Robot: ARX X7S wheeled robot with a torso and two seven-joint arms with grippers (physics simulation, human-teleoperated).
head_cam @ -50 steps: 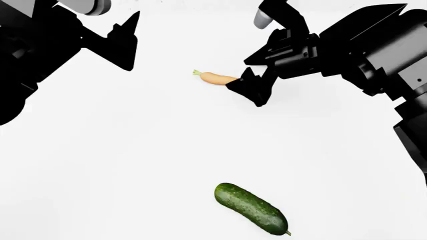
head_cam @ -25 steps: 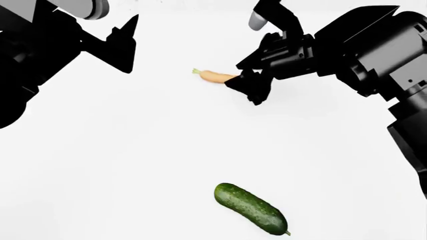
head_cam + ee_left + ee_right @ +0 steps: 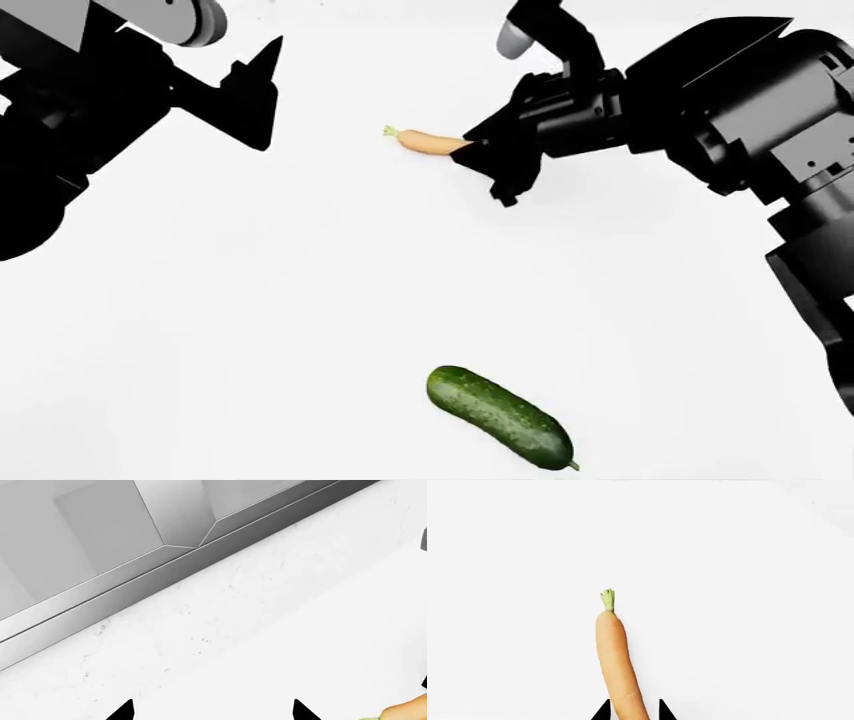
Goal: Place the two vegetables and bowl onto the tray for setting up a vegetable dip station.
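Between your right claw's (image 3: 489,163) tips the carrot (image 3: 430,143) is now pinched at its thin end and has risen slightly off the bench (image 3: 267,330) — first vegetable secured. Your left claw (image 3: 254,95) hangs spread and empty; the cucumber (image 3: 501,416) lies well apart, tray and bowl unseen.

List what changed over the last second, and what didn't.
The right gripper closed on the carrot's tapered end and carried it slightly farther from the robot; in the right wrist view its fingertips flank the carrot. The left gripper shifted only a little and holds nothing. The cucumber lies where it was, untouched.
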